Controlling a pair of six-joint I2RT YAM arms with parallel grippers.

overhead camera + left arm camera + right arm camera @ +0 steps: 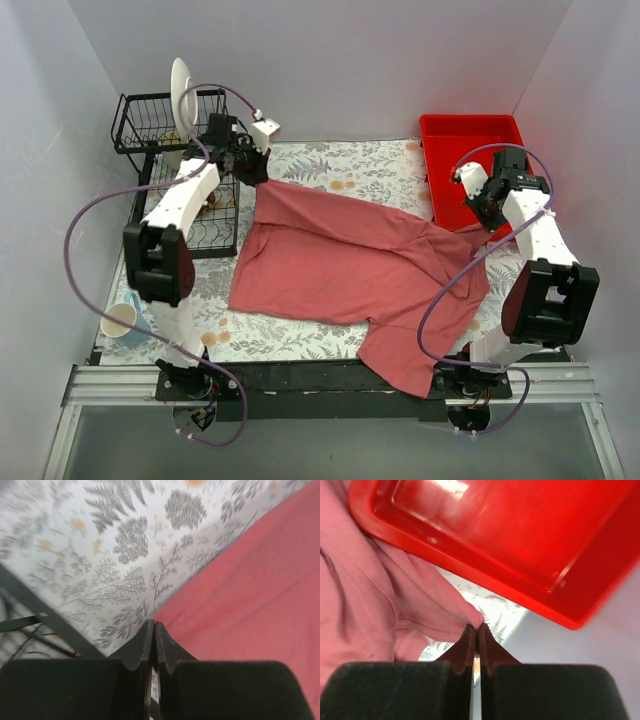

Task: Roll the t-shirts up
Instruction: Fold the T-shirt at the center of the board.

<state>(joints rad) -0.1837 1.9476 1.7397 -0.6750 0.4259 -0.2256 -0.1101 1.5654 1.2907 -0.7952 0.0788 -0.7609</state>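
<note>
Scene: A table covered with a fern-print tablecloth [370, 170], seen from above, with two white robot arms mounted at its near edge.
T-shirt: A salmon-pink t-shirt [340, 260] lies spread and wrinkled across the middle of the table. It slants from near the far left corner toward the right edge. One flap drapes over the near edge, a little right of its middle.
Left gripper: The left gripper [252, 172] reaches to the far left part of the table, just beside the rack. Its dark fingers [135, 652] are pressed together, with the pointed far-left corner of the shirt caught at their tips.
Right gripper: The right gripper [482, 218] sits near the right edge, at the near lip of the tray. Its fingers [462, 650] are pressed together, pinching a small fold of the shirt's edge. Bare tablecloth shows just beyond the tips.
Far edge of the shirt: It runs in a fairly straight line from one pinch to the other.
Red tray: A bright red plastic tray [465, 150] sits at the far right corner. The shirt's right end lies just beside its near left corner.
Dish rack: A black wire dish rack [150, 125] stands along the left edge at the far left corner. A white plate [182, 95] stands upright in it.
Mug: What looks like a pale mug [120, 320] sits by the left edge toward the near left corner, partly hidden behind the left arm.
</note>
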